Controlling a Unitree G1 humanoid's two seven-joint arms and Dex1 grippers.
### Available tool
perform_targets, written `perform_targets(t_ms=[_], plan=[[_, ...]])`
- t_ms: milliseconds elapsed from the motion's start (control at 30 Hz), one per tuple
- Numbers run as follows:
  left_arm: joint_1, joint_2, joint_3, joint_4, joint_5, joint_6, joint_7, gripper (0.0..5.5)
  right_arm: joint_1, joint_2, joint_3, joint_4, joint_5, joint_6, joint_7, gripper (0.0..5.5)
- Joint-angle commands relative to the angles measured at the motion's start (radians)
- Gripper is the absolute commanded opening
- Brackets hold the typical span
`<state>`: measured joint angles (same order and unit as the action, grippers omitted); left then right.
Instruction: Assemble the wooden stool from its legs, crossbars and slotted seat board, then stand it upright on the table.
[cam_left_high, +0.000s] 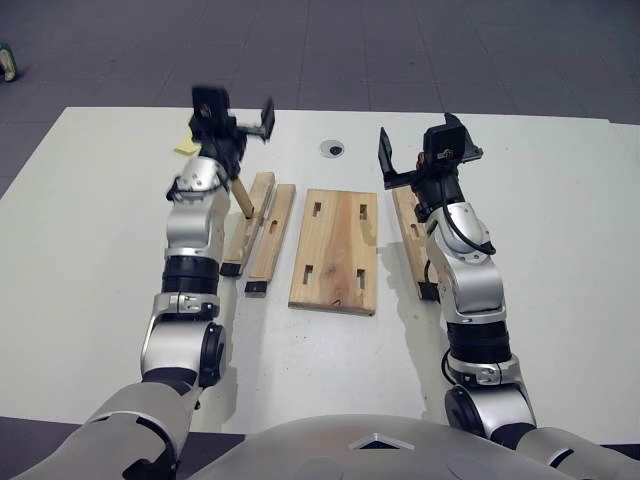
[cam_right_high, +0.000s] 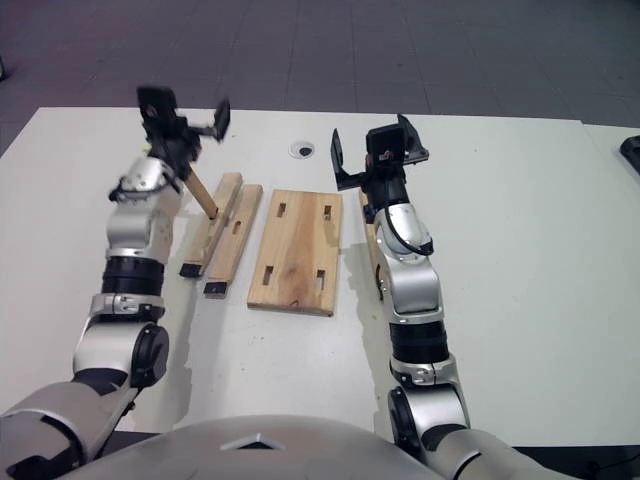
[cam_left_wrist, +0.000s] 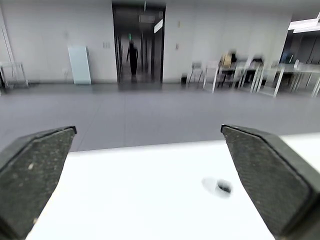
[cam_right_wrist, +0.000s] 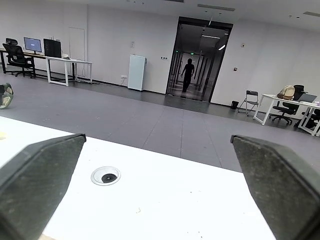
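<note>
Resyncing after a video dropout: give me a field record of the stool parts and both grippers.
seat board: lying flat, four slots showing
left of board: two leg pieces side by side, short bar tilted above them
right of board: wooden piece partly under the right arm
left gripper: open, empty, raised
right gripper: open, empty, raised
stool: not assembled

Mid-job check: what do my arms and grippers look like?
The left arm and right arm are rounded silver-grey segments with black joint bands; a black cable loops along the right forearm. The left gripper and right gripper are black, each with two flat, tapering fingers faced in rough dark grey.
</note>
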<state>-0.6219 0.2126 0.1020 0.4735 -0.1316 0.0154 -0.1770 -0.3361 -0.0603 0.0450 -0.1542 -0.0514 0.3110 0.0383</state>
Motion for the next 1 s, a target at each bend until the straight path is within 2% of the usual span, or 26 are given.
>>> perform_targets(t_ms=[33,300,600,867,1000], plan=[[0.091,-0.053,-0.005,0.113,-0.020,-0.013,-0.045,5.38,-0.019,-0.021,-0.022,0.028,0.011,0.008,0.015,5.40],[0.068,-0.092,0.018,-0.045,-0.033,-0.045,0.012,5.38,-0.068,-0.053,-0.034,0.097,0.034,-0.009,0.072,5.40],[0.070,-0.039,0.067,-0.472,-0.023,0.069,0.114,5.38,-0.080,-0.056,-0.035,0.116,0.037,-0.024,0.078,5.40],[0.329,0.002,0.107,-0.785,-0.016,0.268,0.142,5.38,-0.037,-0.070,-0.061,0.059,0.032,-0.012,0.055,5.40],[0.439,-0.003,0.069,-0.836,-0.018,0.323,0.117,5.38,0.009,-0.073,-0.075,0.012,0.027,0.004,0.034,5.40]])
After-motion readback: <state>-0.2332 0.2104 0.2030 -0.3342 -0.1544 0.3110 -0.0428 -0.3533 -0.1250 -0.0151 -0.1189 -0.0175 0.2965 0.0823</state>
